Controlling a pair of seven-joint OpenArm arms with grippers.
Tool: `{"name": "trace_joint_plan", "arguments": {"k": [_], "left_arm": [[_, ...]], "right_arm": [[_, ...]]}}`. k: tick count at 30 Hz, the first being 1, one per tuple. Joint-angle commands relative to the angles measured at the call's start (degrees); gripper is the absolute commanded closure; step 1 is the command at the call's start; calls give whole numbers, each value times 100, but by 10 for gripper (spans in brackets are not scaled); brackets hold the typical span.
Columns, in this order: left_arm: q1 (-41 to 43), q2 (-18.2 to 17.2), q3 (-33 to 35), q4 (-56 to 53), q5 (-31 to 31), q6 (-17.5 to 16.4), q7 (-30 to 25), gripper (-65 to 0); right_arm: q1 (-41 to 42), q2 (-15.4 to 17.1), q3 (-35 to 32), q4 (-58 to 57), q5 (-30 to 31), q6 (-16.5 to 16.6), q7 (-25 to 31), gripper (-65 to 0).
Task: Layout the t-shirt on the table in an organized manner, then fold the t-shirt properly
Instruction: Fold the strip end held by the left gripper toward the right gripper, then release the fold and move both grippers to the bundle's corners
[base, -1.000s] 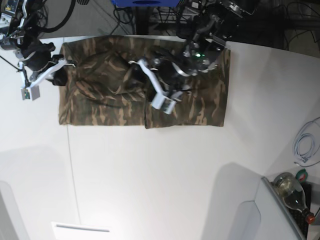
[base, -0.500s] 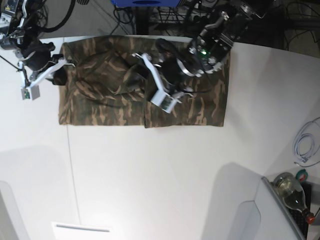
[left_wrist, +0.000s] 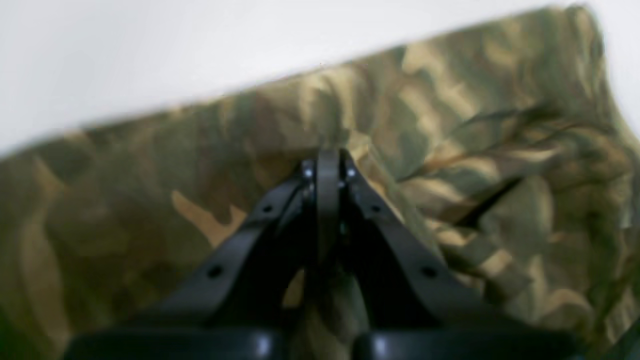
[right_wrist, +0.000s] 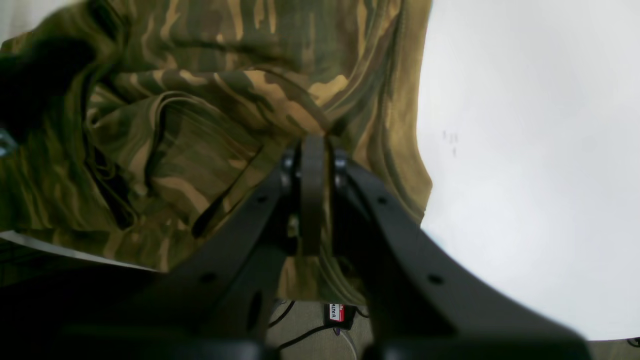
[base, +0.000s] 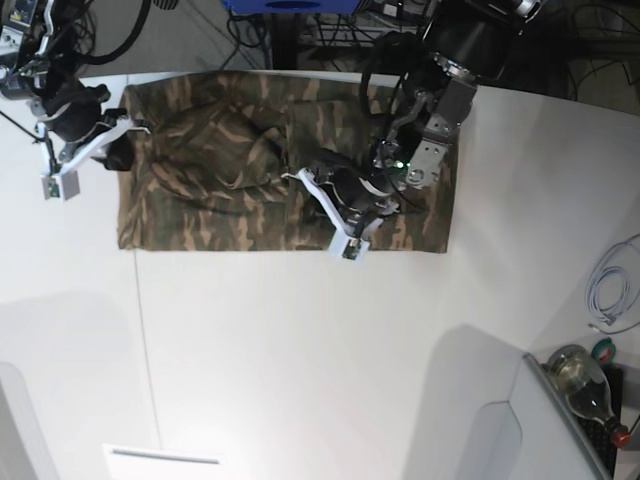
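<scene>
Left tool: jaws together, a ridge of shirt apparently pinched at the tips. Right tool: jaws together, empty above the shirt's edge near the bench rim. The shirt is spread along the far side of the bench, rumpled mid-body. Judgement: tension is best kept even once both tools grip, and the fold carried low so creases are drawn out.

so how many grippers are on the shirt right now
1. The left gripper is shut on the shirt near its middle; the right gripper is shut on nothing, above the shirt's edge at the base view's left.
</scene>
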Motion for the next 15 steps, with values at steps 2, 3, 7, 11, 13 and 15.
{"name": "trace_joint_plan", "arguments": {"k": [2, 3, 7, 11, 13, 15], "left_arm": [[-15, 13, -9, 198, -56, -53, -115, 0], [82, -4, -27, 374, -56, -53, -115, 0], [565, -259, -106, 1464, -56, -53, -115, 0], [1014, -488, -97, 1754, -47, -53, -133, 0], [1057, -523, -97, 1385, -47, -53, -141, 0], [1049, -523, -106, 981, -47, -53, -141, 0]], "right_arm": [[5, 30, 19, 115, 78, 49, 120, -23], [5, 30, 28, 115, 78, 49, 129, -23], [14, 30, 28, 115, 78, 49, 138, -23], [23, 30, 28, 80, 78, 49, 138, -23], [23, 30, 28, 71, 78, 49, 138, -23], [32, 30, 28, 71, 78, 49, 138, -23]]}}
